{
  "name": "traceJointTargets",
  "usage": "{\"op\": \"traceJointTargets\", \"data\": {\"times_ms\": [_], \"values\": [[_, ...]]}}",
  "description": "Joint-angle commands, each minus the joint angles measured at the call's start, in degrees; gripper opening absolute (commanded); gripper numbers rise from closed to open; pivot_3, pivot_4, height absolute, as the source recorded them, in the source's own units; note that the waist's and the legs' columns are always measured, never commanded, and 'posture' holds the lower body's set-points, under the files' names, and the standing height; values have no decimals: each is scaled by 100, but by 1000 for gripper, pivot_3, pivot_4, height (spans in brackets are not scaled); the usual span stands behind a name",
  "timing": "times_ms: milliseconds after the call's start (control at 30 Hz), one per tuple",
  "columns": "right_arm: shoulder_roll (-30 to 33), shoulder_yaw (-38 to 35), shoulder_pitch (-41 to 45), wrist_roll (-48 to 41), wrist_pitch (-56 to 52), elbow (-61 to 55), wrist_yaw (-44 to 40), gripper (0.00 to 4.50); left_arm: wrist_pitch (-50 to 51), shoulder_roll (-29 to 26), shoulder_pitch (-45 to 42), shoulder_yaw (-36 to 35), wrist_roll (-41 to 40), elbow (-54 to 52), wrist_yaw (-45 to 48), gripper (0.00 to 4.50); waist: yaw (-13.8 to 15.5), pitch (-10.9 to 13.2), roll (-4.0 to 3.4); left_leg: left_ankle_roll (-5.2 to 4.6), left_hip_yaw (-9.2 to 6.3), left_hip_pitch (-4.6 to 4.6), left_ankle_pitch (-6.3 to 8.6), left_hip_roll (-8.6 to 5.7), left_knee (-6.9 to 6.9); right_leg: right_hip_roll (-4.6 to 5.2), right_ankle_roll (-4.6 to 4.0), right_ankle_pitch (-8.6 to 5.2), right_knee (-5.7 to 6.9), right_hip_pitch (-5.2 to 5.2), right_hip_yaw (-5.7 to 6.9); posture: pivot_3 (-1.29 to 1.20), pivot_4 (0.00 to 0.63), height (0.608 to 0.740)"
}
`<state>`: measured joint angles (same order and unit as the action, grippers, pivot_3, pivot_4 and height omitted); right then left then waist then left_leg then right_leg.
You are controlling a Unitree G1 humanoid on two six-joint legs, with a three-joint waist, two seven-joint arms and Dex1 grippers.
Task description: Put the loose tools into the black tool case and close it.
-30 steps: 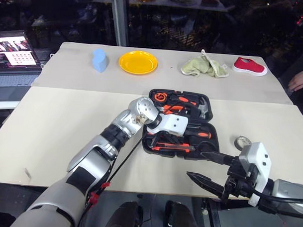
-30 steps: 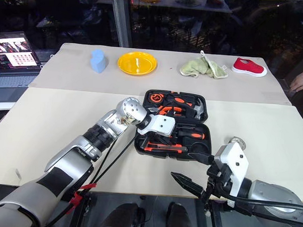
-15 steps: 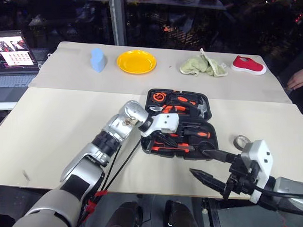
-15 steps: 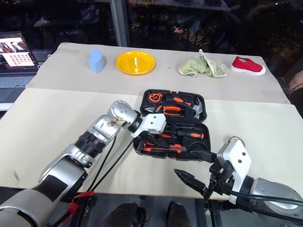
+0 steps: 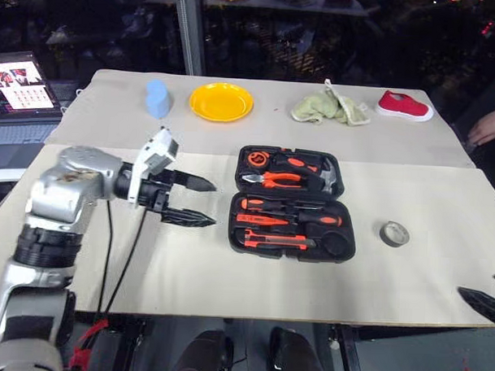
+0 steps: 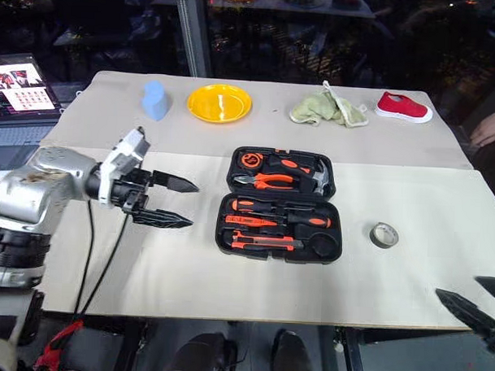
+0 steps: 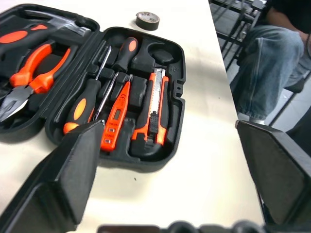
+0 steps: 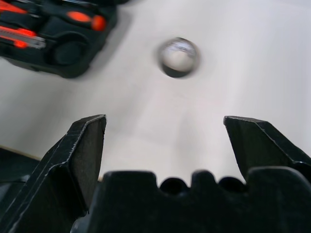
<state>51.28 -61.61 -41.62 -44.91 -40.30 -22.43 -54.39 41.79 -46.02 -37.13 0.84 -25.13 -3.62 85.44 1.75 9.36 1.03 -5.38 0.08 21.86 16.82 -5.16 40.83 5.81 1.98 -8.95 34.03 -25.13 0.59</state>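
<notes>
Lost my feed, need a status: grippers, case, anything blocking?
Left gripper open, empty, beside the case. Right gripper open, empty. Black tool case open, screwdrivers and knife seated. Tape roll loose on the table, path clear.

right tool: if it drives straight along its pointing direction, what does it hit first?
Most likely the small roll of black tape, lying loose on the beige table; it sits between the open right tool's fingers ahead. Depth is unclear, so it could meet bare table just short of it.
</notes>
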Motion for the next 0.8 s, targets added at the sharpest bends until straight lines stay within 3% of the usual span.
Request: {"op": "traceJointTargets", "data": {"times_ms": [33,100,200,433,533,800], "values": [[326,-215,193,164,85,244,-291,4500,-70,-234,319,-195,-165,-500,-191,4454,-20,1,-2,-3,0,-4,3,1,0,2,5,-6,0,2,1,0,150,740],[530,-41,427,238,59,349,-374,4500,-159,-273,469,-179,-190,-672,-295,4454,-41,3,-4,6,0,-11,0,2,-2,11,28,-26,2,8,1,0,150,740],[1011,781,1149,438,87,509,-265,4500,-232,-207,488,-173,-239,-828,-496,4454,-70,5,2,15,-3,-13,-4,3,-2,17,27,-26,4,10,2,0,150,740],[1715,3549,3342,1331,137,1156,120,4500,-264,-206,509,-98,-350,-1118,-792,4454,-104,7,1,56,2,-1,-30,-1,-5,23,-18,1,7,-5,13,0,150,740],[1656,4613,4292,1841,104,1593,241,4500,-264,-154,520,-92,-360,-1245,-990,4454,-105,8,1,49,2,16,-32,-5,-7,23,-21,3,4,-21,19,0,150,740],[1314,5925,5585,2602,407,2539,-85,4500,-174,-162,487,-64,-574,-1504,-1254,4454,-79,8,0,36,5,59,-39,-15,-7,23,-21,5,7,-71,23,0,150,740]]}}
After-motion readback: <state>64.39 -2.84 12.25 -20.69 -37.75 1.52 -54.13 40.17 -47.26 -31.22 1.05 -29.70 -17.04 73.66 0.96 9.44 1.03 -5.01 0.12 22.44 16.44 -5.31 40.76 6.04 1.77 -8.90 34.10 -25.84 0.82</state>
